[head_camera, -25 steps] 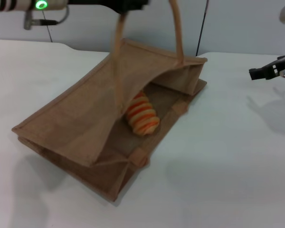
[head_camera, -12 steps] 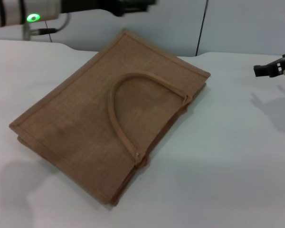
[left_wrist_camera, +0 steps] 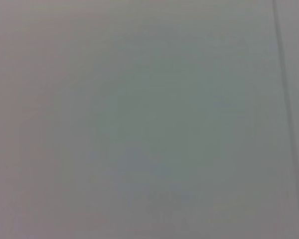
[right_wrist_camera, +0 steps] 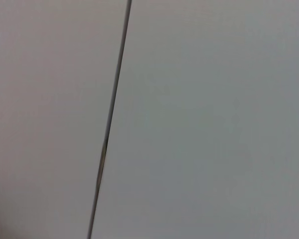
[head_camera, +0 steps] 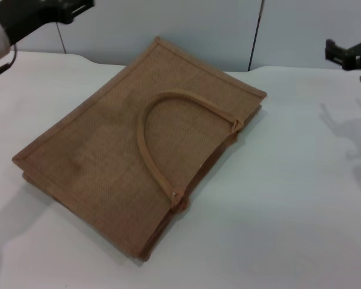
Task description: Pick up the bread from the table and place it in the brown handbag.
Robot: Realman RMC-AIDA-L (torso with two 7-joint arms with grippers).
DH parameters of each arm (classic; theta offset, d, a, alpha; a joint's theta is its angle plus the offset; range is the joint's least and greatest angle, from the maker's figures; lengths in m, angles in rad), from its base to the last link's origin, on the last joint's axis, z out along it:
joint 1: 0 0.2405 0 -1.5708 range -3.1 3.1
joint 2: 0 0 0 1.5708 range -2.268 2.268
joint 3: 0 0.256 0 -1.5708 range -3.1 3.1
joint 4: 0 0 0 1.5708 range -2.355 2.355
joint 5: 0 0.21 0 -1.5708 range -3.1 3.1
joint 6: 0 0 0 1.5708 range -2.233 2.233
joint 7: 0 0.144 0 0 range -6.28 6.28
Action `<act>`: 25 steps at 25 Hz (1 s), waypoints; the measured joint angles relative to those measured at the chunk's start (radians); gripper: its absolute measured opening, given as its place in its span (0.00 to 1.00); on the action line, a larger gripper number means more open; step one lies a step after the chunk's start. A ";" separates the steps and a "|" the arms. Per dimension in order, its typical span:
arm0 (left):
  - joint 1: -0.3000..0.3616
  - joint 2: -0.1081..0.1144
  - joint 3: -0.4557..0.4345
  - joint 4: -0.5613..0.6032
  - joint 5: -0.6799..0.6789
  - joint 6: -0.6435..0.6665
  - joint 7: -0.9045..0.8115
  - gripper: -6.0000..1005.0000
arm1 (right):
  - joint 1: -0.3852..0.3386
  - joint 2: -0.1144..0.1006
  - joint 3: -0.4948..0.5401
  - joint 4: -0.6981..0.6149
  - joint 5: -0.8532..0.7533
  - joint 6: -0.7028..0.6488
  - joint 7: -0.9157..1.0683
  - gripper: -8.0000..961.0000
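Observation:
The brown handbag [head_camera: 126, 144] lies flat and closed on the white table [head_camera: 289, 198], with one arched handle [head_camera: 145, 150] resting on its upper face. The bread is hidden from every view. My left gripper [head_camera: 72, 9] is high at the far left, above and behind the bag's far corner, well clear of the bag and holding nothing that shows. My right gripper [head_camera: 336, 53] hangs in the air at the far right edge, apart from the bag. Both wrist views show only a grey wall.
A grey wall with a dark vertical seam [head_camera: 256, 36] stands behind the table; the seam also shows in the right wrist view [right_wrist_camera: 109, 119]. Bare tabletop lies to the right of the bag and in front of it.
A second ago my left gripper held the handle up, with the bag open and the bread inside. The handle was let go and the bag fell flat. Left arm withdrew leftward; right gripper rose.

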 joint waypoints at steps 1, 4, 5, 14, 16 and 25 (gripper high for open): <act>0.012 0.000 0.000 -0.046 -0.090 -0.001 0.094 0.73 | -0.023 0.000 -0.036 -0.004 0.014 -0.081 0.000 0.91; 0.034 -0.001 0.007 -0.138 -0.246 -0.013 0.253 0.73 | -0.085 0.001 -0.132 -0.005 0.035 -0.301 0.004 0.91; 0.040 -0.001 0.016 -0.160 -0.280 -0.014 0.290 0.73 | -0.105 0.001 -0.161 -0.003 0.041 -0.369 0.010 0.91; 0.057 -0.004 0.190 -0.399 -0.747 -0.020 0.765 0.73 | -0.115 -0.001 -0.334 0.337 0.054 -1.019 0.338 0.91; 0.044 -0.004 0.221 -0.445 -0.822 -0.033 0.827 0.73 | -0.064 0.000 -0.376 0.507 0.053 -1.194 0.434 0.91; -0.022 -0.008 0.246 -0.712 -0.961 -0.188 0.975 0.73 | 0.072 0.002 -0.514 0.843 0.050 -1.298 0.649 0.91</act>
